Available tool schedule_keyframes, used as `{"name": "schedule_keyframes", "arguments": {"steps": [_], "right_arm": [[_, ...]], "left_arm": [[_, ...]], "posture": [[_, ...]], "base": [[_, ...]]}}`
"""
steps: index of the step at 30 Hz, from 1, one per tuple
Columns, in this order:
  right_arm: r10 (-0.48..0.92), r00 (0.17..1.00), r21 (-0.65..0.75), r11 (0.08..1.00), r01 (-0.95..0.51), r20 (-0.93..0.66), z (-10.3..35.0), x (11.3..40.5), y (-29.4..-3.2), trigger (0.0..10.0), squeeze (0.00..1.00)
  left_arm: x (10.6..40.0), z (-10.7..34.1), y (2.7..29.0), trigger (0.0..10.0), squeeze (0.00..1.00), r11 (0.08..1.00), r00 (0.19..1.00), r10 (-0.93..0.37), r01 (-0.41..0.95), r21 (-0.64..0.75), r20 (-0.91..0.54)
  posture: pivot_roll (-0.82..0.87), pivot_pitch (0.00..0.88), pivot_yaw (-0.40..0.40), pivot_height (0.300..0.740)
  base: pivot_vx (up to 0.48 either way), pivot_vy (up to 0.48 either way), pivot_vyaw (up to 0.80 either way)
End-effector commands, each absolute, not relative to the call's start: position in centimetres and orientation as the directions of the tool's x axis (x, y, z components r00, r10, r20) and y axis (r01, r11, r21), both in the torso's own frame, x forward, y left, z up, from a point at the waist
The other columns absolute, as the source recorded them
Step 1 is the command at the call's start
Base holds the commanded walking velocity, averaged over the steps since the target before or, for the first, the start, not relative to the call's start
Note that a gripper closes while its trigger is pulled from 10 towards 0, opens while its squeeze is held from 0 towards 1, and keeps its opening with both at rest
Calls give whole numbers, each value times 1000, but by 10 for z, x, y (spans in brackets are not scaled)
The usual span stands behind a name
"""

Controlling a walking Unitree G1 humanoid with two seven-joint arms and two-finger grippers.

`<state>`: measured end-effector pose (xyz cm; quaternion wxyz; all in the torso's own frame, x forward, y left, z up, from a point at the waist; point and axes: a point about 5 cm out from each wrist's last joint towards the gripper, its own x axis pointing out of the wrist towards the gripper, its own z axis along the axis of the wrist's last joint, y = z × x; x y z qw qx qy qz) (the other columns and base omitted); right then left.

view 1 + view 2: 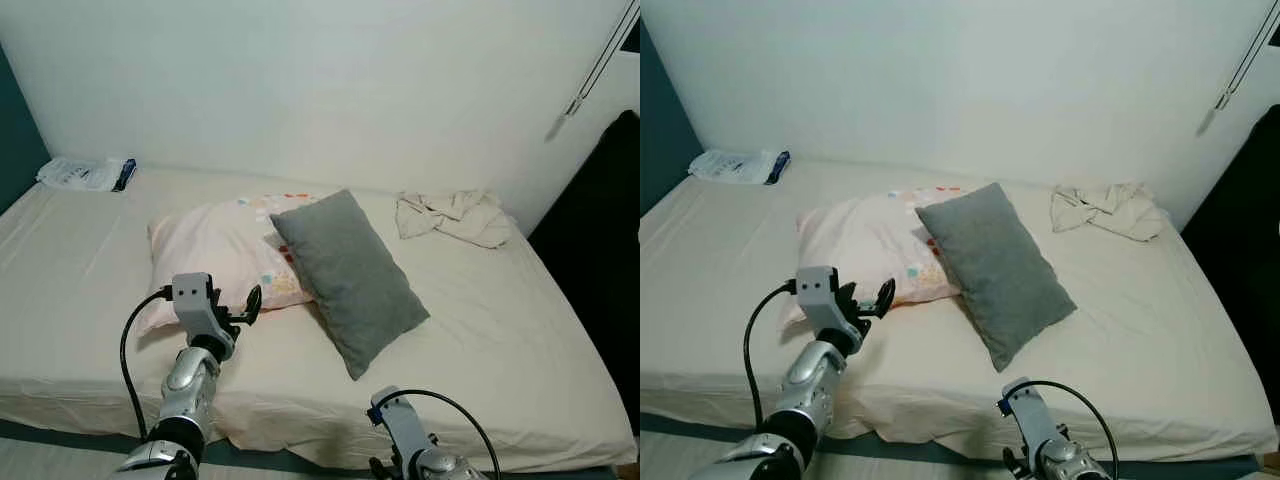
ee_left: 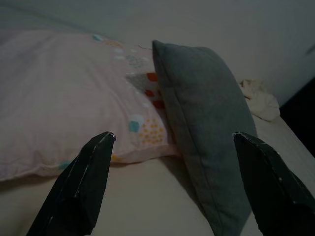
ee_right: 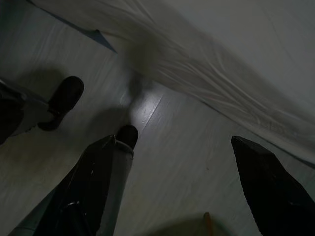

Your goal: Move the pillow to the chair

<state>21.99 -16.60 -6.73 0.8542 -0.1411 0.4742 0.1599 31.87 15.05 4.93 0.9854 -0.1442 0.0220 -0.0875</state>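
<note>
A grey pillow lies tilted on the bed, with its upper end resting on a pink patterned pillow. My left gripper is held up over the bed's front part, just short of the pink pillow's near edge, open and empty. In the left wrist view its gripper looks at the seam where the grey pillow meets the pink pillow. My right arm hangs low by the bed's front edge. Its gripper is open and points down at the floor.
The bed has a cream sheet and stands against a white wall. A crumpled beige cloth lies at its back right, a plastic package at the back left. Something dark stands right of the bed. The sheet's hem hangs to grey floor.
</note>
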Motion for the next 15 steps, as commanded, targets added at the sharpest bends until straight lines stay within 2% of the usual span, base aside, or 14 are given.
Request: {"name": "schedule_keyframes", "arguments": {"steps": [1, 15], "right_arm": [[135, 487, -80, 915, -395, -863, -69, 217, -168, 10000, 0], [133, 479, -77, 916, -394, -868, -70, 215, -167, 10000, 0]], "left_arm": [[316, 46, 148, 10000, 0, 943, 983, -181, 165, -289, -28], [315, 43, 142, 10000, 0, 939, 979, -201, 180, -294, -41]], "posture": [[-33, 37, -95, 710], [-44, 43, -84, 710]], "base": [[270, 0, 0], [248, 0, 0]]}}
